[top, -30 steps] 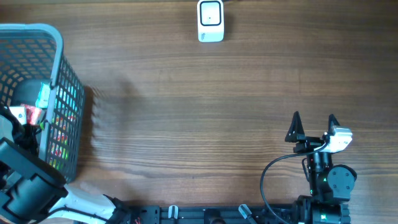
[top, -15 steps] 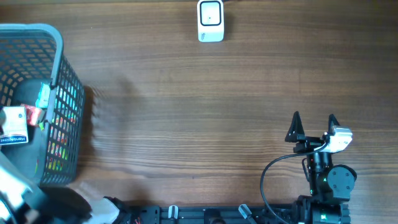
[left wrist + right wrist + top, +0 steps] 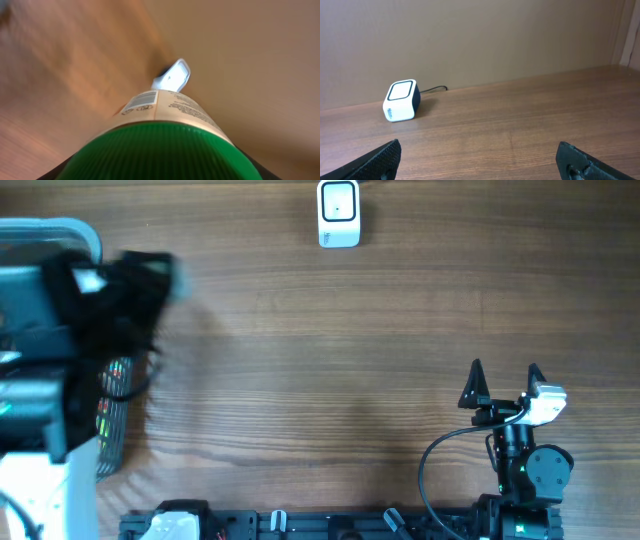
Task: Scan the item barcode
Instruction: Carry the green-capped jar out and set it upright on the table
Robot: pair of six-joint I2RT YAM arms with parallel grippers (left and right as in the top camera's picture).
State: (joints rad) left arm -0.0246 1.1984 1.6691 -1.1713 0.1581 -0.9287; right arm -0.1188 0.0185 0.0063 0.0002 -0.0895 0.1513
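Brown wood-grain desk [image 3: 300, 380] fills the overhead view, with the white scanner [image 3: 339, 213] at 12 o'clock and the grey basket [image 3: 50, 225] at 9 to 10 o'clock. Left pincer [image 3: 115, 285] shows as a dark blur above the basket's 3 o'clock rim, pinching a bottle [image 3: 167, 107] with a green ribbed cap [image 3: 155, 150]. Its wrist view looks along the beige body toward the scanner, which stands well apart at 12 o'clock of the bottle. Right pincer [image 3: 505, 375] sits at 4 o'clock, spread wide and holding nothing. The step in hand is probably carrying the bottle to the scanner. To do it well, the small printed panel [image 3: 141, 101] at 11 o'clock on the body, possibly the barcode though too blurred to be sure, should face the scanner's window squarely, near but not touching. It must then be kept steady, since the smooth round body could twist in the grip
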